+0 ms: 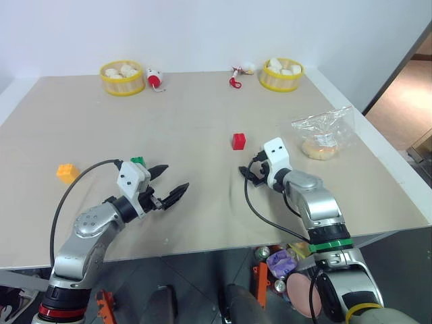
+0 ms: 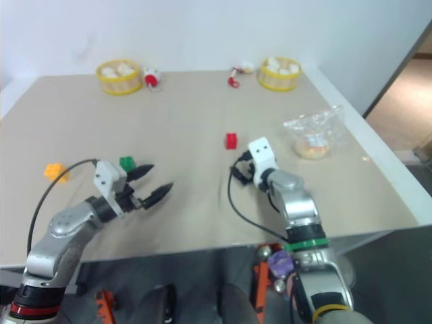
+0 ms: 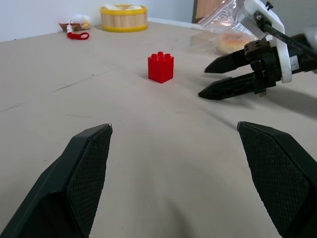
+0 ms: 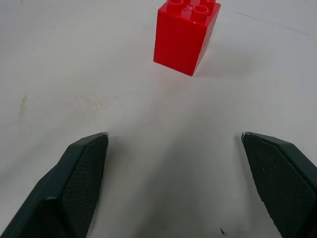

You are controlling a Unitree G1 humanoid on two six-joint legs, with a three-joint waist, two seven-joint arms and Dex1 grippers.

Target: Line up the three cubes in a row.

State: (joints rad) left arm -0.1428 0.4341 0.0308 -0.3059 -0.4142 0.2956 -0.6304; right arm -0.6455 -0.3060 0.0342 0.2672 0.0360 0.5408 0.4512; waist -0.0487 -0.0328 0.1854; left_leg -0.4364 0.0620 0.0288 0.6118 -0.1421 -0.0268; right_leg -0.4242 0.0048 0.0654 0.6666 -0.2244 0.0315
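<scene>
Nearest the front edge of the table [image 1: 202,229], the left gripper [image 1: 171,183] hung wide and empty, the green cube [image 1: 138,161] just behind it. The right gripper [image 1: 248,174] was spread wide too, holding nothing, aimed at the red cube [image 1: 238,140] near the table's middle. The orange cube [image 1: 67,173] sat near the left edge. Two baskets [image 1: 123,79] stood along the far edge.

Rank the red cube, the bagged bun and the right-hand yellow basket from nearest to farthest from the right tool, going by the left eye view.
From the right tool, which is open:
1. Red cube, just ahead of it, toward table centre.
2. Bagged bun, off to its right.
3. Yellow basket, at the table's far edge.
</scene>
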